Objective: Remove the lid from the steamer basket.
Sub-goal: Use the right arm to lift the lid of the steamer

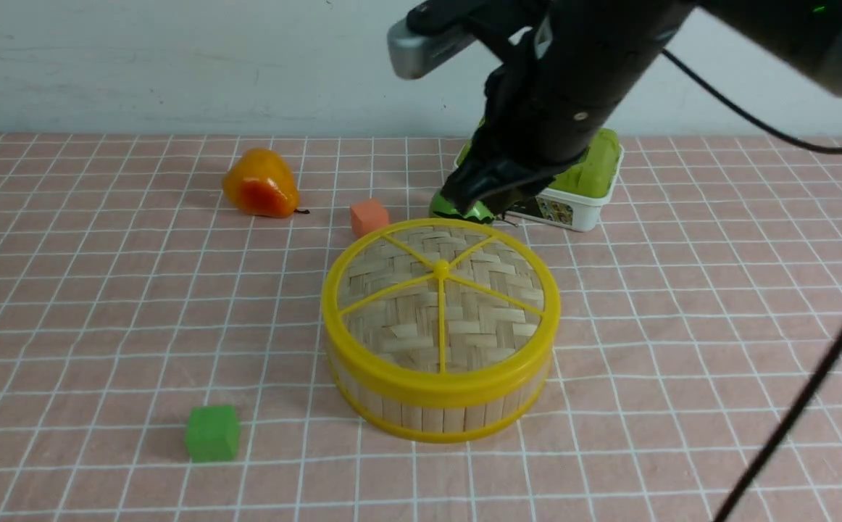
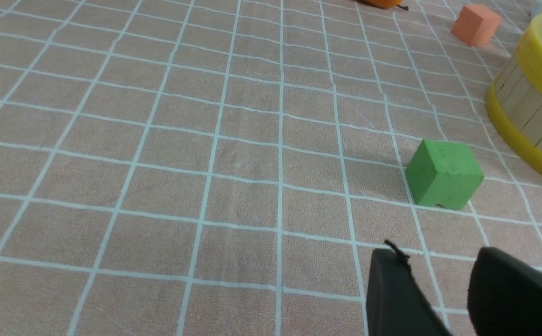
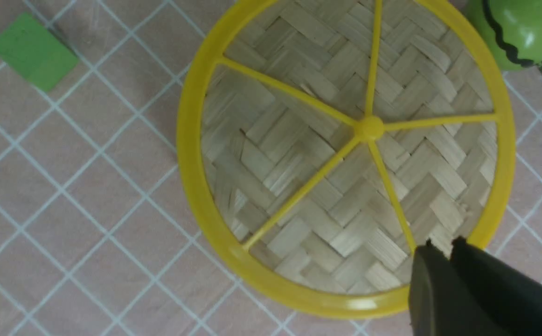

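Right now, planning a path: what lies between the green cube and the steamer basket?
Only bare cloth separates green cube and steamer basket, per the left wrist view.

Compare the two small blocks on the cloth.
The green block is bright green, the orange block salmon-orange. The green block lies nearer the robot than the steamer basket, to its left; the orange block lies beyond it, near the pear. Both are small cube-like blocks resting on the cloth, touching nothing else.
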